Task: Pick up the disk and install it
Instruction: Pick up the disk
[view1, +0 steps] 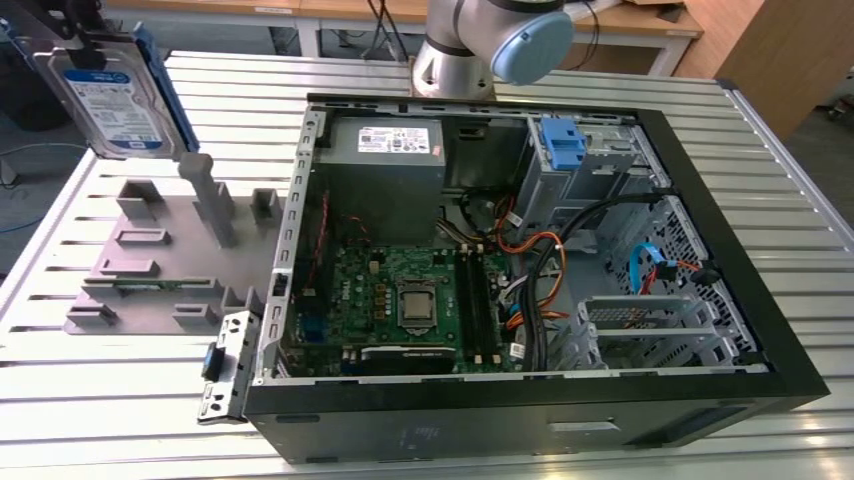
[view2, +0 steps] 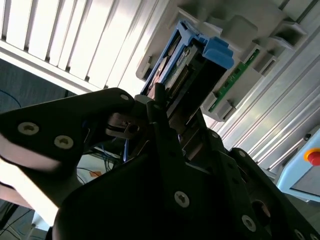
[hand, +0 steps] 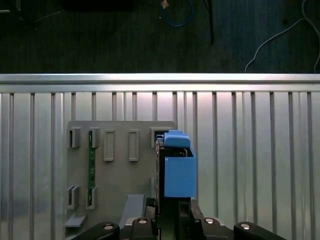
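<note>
**Bench and chassis.** You are looking at a slatted metal bench (view1: 120, 420) that is carrying an open computer case (view1: 534, 410), lying on its side with its interior facing up. On the exterior view's left, a grey fixture plate (view1: 147, 270) is lying just beside the case.

**Disk.** The disk (view1: 118, 100) is hanging in the air above the far end of the fixture plate, clear of its slots and well apart from the case. It is standing on edge, with its label facing the exterior view. In the first wrist view its blue carrier frame (hand: 177, 172) is pointing down toward the plate.

**Pincer.** The pincer (view2: 165, 105) is clamping the disk by one end, with the jaws closed against its flat sides. Nothing else is supporting the load.

**Hazards, as judged.**
- You are holding a long, heavy part by a short grip, so a quick swing is likely to make it pivot or slip between the jaws.
- The case wall is standing between the disk and the drive cage, where a bare blue bracket (view1: 567, 150) is sitting. A low crossing is risking a strike on the rim or on the power-supply box (view1: 387, 145).
- Loose cables (view1: 541, 250) are lying near the cage and could snag the carrier frame.
- Any tilt in the grip is likely to jam the frame in its rails. You cannot tell from these views how square the disk is sitting in the jaws.
</note>
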